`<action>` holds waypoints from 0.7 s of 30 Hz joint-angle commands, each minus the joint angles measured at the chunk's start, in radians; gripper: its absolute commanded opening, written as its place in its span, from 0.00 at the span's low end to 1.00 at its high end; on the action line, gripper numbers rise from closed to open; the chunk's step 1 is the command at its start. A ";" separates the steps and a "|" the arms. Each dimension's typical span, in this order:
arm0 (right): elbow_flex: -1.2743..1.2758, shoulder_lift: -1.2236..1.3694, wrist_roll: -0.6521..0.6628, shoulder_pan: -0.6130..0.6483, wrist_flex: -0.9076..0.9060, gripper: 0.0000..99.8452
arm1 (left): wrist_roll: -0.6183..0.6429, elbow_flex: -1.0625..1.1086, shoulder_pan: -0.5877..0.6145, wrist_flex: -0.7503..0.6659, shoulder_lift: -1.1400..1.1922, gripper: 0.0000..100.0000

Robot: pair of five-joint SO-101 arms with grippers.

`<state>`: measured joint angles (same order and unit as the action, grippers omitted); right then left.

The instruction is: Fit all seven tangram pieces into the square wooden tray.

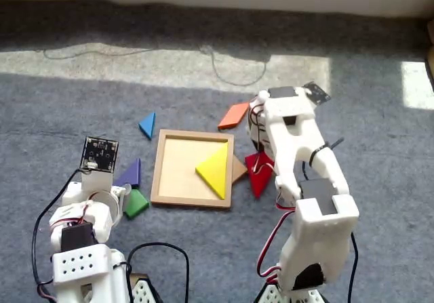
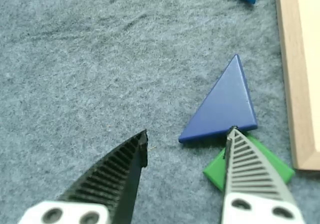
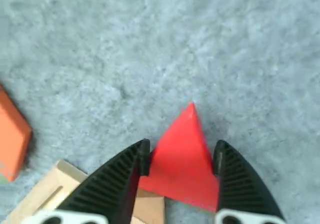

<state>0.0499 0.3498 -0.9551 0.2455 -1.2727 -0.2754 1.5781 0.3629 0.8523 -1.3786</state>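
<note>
Tray [image 1: 157, 174] on tabletop [image 1: 380, 181], yellow triangle [image 1: 215, 169] inside; right pincer [image 3: 181, 149] closed on red triangle [image 3: 185, 179] just beside tray; left pincer [image 2: 188, 134] open, over dark blue triangle [image 2: 225, 103] and green piece [image 2: 215, 173].

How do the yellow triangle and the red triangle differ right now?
The yellow triangle lies inside the wooden tray; the red triangle is outside it. The right gripper clasps the red triangle; nothing touches the yellow triangle. Both are flat triangles.
</note>
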 commanded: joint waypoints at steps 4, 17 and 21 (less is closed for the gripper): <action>-0.182 -0.012 0.187 -0.002 -0.176 0.19 | 0.006 -0.005 -0.010 -0.018 -0.013 0.26; -0.193 -0.010 0.545 -0.001 -0.272 0.19 | 0.006 -0.005 -0.010 -0.018 -0.013 0.26; -0.193 -0.008 0.554 0.031 -0.266 0.19 | 0.006 -0.005 -0.010 -0.018 -0.013 0.26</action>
<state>-0.0974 0.3498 -0.4242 0.2409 -1.5275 -0.2754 1.5781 0.3629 0.8523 -1.3786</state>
